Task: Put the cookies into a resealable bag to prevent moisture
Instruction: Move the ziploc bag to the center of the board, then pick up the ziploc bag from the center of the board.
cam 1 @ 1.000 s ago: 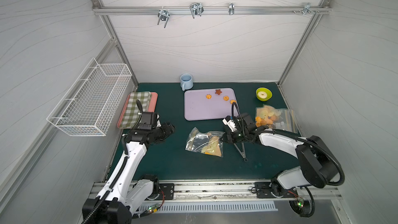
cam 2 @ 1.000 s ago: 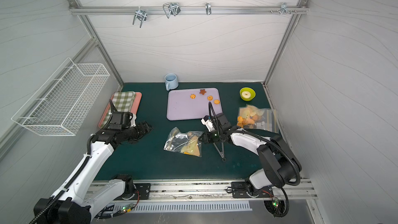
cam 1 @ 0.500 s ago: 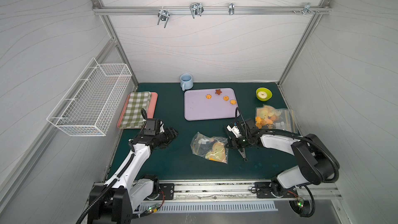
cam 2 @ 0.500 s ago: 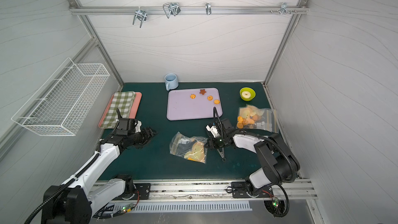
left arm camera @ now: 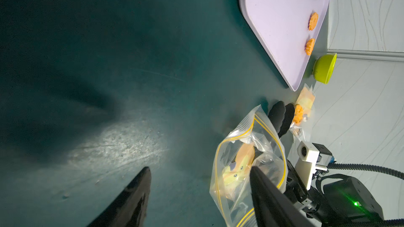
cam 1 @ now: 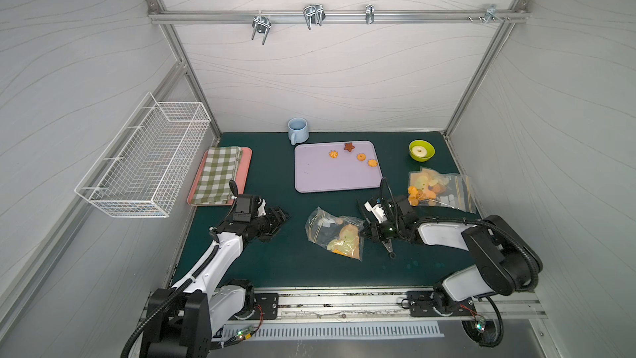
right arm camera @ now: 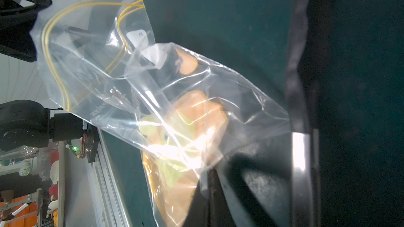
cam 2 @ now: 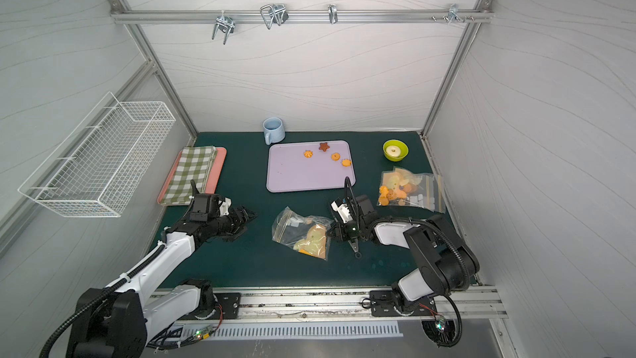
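Resealable bag (cam 1: 335, 234) has shifted slightly, its edge pinched in right tool (cam 1: 367, 233).

clear bag (right arm camera: 175, 84): we're seeing thin glossy plastic film, creasing and glinting
mat (left arm camera: 109, 62): we're reading matt dark-green, scuffs showing
tray (cam 1: 330, 180): we're calling smooth matt plastic
cloth (cam 1: 220, 173): we're seeing woven fabric
basket (cam 1: 148, 163): white-coated wire

cookies (cam 1: 361, 157): four on tray (cam 1: 330, 177) | resealable bag (cam 1: 323, 229): clear, crumpled, on mat (cam 1: 275, 263)
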Controlling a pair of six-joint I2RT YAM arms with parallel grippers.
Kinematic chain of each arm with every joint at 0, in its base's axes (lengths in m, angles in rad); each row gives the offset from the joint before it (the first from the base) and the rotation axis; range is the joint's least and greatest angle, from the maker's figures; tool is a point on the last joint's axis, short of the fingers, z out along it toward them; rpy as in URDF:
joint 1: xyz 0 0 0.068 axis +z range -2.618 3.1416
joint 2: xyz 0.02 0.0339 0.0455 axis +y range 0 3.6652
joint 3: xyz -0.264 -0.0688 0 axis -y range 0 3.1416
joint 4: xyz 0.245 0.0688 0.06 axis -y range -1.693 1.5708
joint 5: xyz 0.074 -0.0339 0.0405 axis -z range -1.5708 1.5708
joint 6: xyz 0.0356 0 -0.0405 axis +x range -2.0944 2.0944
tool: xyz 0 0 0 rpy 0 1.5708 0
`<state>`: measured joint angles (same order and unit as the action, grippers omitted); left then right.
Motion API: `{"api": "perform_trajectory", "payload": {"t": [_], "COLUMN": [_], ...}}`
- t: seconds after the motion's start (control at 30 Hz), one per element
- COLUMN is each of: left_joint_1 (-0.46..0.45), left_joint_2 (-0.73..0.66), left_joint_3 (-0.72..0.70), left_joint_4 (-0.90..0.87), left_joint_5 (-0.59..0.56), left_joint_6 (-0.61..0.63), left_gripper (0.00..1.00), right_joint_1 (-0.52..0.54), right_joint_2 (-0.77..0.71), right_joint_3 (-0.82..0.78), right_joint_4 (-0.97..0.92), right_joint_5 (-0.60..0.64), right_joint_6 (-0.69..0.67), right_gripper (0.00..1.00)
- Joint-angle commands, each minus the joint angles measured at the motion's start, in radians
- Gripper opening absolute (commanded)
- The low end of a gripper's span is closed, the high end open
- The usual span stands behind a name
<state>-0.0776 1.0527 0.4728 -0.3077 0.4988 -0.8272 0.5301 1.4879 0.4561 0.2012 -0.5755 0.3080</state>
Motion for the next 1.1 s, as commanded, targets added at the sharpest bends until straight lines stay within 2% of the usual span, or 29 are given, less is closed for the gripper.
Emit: {"api": "perform_trajectory", "payload": {"t": [0.0,0.17,0.6,0.9,1.07], "left_joint_1": [-0.004,-0.025,-0.127,-0.193,-0.209], "left_joint_2": [0.016,0.096,0.31,0.457,0.507], "left_joint_3": [-0.012,-0.015,0.004,0.02,0.023], "left_joint_4": [0.081,0.174,0.399,0.587,0.614], "left_joint_5": [0.044,0.1,0.113,0.204,0.21], "left_joint_6": [-0.04,-0.05,-0.096,-0.086,-0.082], "left_gripper": [0.73,0.73,0.7,0.61,0.53], "right_joint_1": [-0.004,-0.004,0.004,0.002,0.004], "right_joint_2": [0.011,0.023,0.073,0.1,0.111], "right_joint_3": [-0.013,-0.02,-0.01,0.005,0.011], "right_joint_4": [0.056,0.069,0.095,0.094,0.095], "right_joint_5": [-0.01,-0.014,-0.043,-0.042,-0.043], "right_joint_6": [0.0,-0.007,-0.007,-0.01,-0.012], "right_gripper": [0.0,0.0,0.0,0.0,0.0]}}
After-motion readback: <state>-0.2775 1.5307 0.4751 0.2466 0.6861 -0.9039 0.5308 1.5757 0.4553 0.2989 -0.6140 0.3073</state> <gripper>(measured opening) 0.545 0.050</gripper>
